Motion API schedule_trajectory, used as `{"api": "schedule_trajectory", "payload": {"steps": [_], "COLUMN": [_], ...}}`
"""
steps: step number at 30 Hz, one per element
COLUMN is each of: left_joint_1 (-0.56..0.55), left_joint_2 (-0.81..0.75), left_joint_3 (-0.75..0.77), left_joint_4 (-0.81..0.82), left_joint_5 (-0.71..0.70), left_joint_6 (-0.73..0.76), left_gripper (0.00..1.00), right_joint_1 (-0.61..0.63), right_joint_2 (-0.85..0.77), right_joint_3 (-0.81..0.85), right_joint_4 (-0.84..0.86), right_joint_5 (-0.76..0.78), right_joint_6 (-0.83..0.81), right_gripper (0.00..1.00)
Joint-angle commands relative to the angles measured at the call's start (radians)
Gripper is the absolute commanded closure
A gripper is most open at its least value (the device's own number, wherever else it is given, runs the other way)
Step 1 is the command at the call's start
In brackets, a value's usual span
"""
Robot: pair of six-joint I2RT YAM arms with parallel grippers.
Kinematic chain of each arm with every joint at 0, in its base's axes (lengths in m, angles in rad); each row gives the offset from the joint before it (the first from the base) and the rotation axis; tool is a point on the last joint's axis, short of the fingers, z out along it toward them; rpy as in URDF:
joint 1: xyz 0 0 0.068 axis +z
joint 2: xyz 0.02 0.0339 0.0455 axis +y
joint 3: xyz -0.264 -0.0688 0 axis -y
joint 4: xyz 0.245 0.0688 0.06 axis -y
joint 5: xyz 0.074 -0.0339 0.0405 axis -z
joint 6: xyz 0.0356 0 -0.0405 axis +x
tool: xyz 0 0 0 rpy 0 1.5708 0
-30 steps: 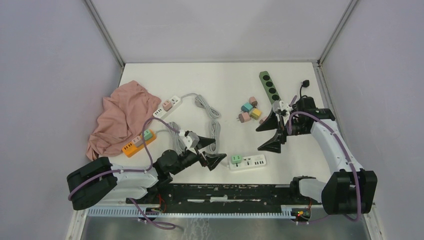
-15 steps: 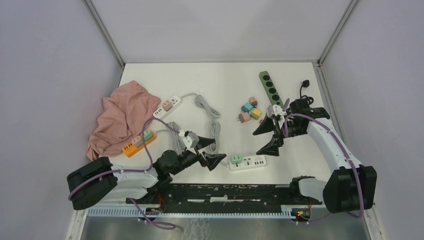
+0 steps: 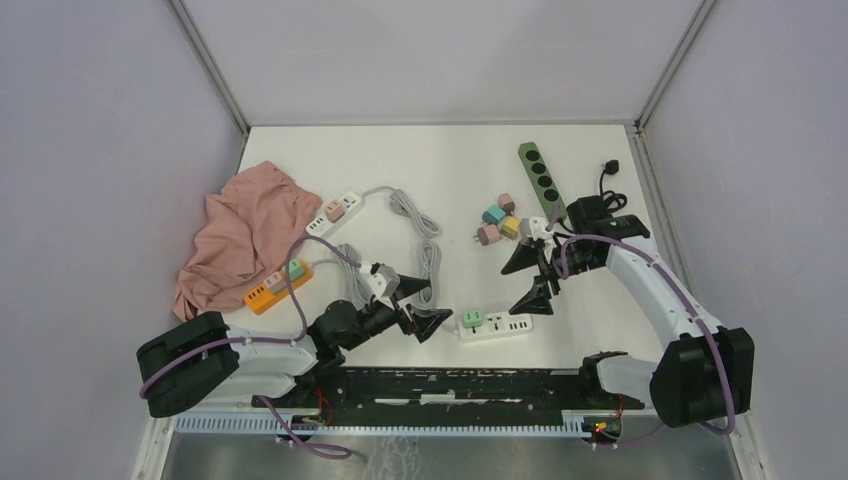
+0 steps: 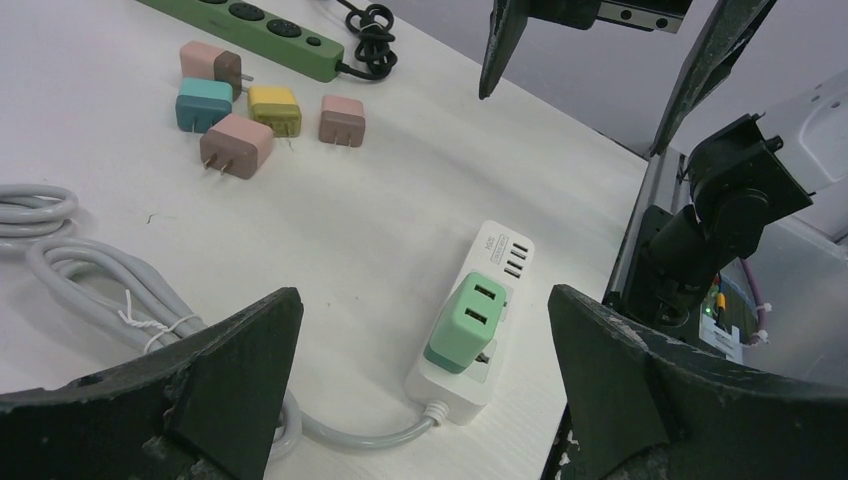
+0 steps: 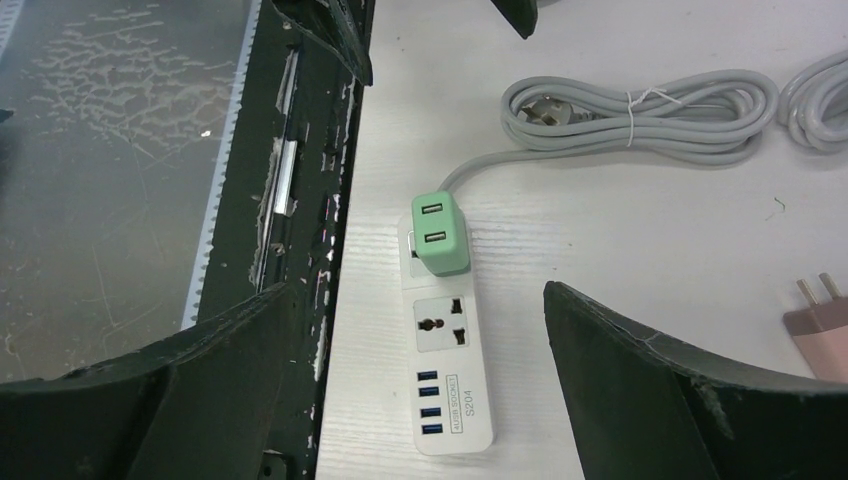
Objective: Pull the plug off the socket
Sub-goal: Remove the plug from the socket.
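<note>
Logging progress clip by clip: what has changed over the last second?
The right gripper swung left and slightly nearer, toward the green plug in the white power strip, jaws open, nothing grasped. The left gripper, plug and strip stayed put.

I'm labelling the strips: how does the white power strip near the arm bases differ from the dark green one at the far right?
The white power strip holds a mint-green adapter; the dark green power strip has empty sockets. The white one is shorter, with a grey cord; the green one is longer, with a black cord. Both lie flat on the table.
</note>
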Motion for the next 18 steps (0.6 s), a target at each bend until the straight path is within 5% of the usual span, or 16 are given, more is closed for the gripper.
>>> {"api": "schedule_trajectory", "payload": {"steps": [1, 18], "left_joint_1": [0.005, 0.004], "left_joint_2": [0.010, 0.048], "left_joint_3": [-0.004, 0.006], "left_joint_4": [0.073, 0.086], "left_joint_5": [-0.029, -0.032], "left_joint_6": [-0.003, 0.000], "left_gripper": [0.00, 0.01], "right_joint_1": [0.030, 0.138], "right_joint_2": [-0.011, -0.006], "right_joint_3": [-0.008, -0.039], "right_joint_4": [0.065, 0.180], "right_joint_5": [0.036, 0.187], "right_joint_6": [0.040, 0.132], "right_gripper": [0.00, 0.00]}}
